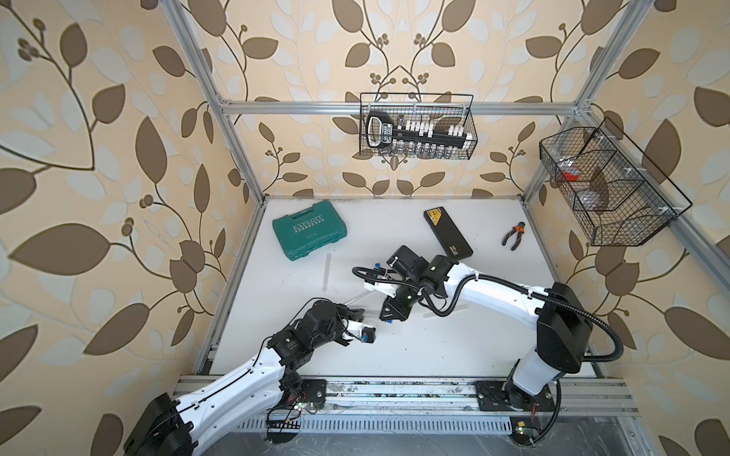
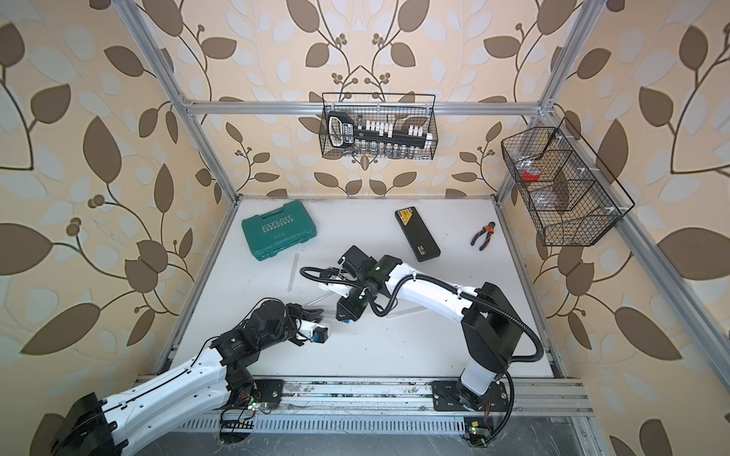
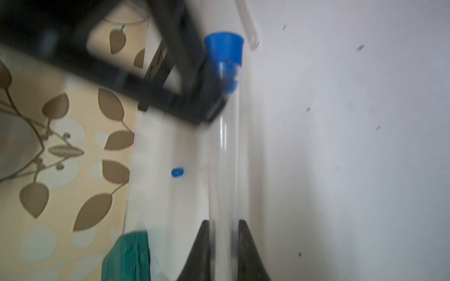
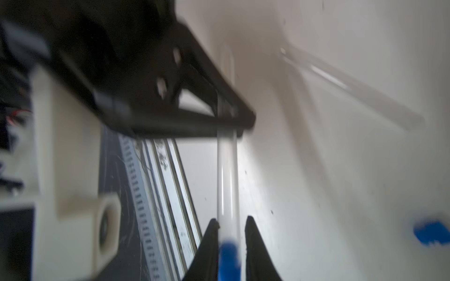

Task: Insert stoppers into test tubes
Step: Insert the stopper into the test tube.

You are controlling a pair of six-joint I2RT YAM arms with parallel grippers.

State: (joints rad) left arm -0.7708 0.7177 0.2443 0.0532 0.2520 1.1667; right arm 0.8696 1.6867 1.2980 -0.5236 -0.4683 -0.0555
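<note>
My left gripper (image 3: 225, 233) is shut on a clear test tube (image 3: 227, 158) held above the table. A blue stopper (image 3: 224, 48) sits in that tube's mouth. My right gripper (image 4: 230, 226) straddles the stoppered end (image 4: 229, 258). It stands slightly open: one finger touches the tube and a thin gap shows at the other. In both top views the two grippers (image 1: 357, 314) (image 1: 389, 318) meet tip to tip at the table's middle. A loose stopper (image 3: 177, 172) lies on the table, and another (image 4: 432, 233) lies off to the side. More test tubes (image 1: 327, 272) (image 1: 446, 310) lie flat.
A green case (image 1: 310, 235) lies at the back left, a black case (image 1: 448, 233) at the back middle and pliers (image 1: 513, 235) at the back right. Wire baskets (image 1: 418, 126) (image 1: 608, 185) hang on the back and right walls.
</note>
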